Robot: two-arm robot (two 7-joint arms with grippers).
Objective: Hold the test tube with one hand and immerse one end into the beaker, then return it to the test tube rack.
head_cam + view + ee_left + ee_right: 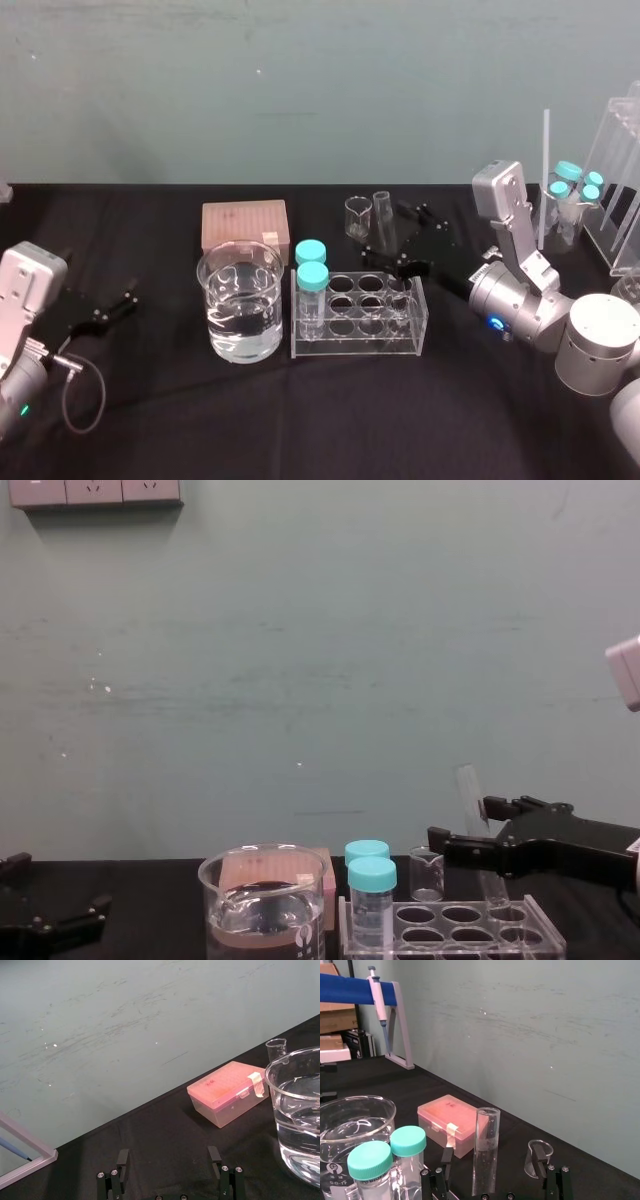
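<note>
Our right claw [403, 238] gapes empty around the test tube [486, 1145] leaning in the test tube rack [360, 345], which we read as readiness to grip; our left claw [169, 1152] idles open, well apart.

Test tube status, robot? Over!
Right gripper open, straddling test tube, tilted in test tube rack. Left gripper open, parked left of beaker. Capped vials stand between tube and beaker.

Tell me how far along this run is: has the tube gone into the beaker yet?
Nothing shows as done. The glass tube leans in a back hole of the rack, the right claw open either side of it, not gripping. The beaker holds only liquid. Seemingly left: grip, lift, dip, return, though a finished dip cannot be ruled out. The left claw sits open, far left.
</note>
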